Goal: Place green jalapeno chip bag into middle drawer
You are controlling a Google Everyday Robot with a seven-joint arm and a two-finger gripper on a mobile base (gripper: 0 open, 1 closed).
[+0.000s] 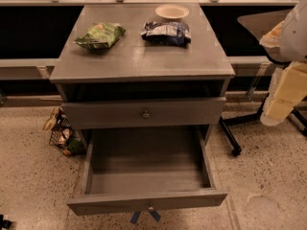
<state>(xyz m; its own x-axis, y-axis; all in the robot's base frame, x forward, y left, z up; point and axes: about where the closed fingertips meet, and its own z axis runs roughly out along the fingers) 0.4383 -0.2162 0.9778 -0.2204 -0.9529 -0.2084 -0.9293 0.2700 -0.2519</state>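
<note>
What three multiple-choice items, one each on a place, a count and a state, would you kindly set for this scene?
1. Where does the green jalapeno chip bag lie?
A. Inside a drawer
B. On the cabinet top, left of the dark blue-and-white bag
C. On the floor

2. How many bags lie on the cabinet top?
A. One
B. Two
C. Four

3. How does the middle drawer stand?
A. Shut
B. Pulled far out
C. Lifted onto the cabinet top

Answers:
1 B: it rests on the left part of the top, while the gripper hangs at the right edge of the view, apart from it.
2 B: only the green bag and the dark one lie there, near a pale bowl.
3 B: its whole floor shows in front of the cabinet.
</note>
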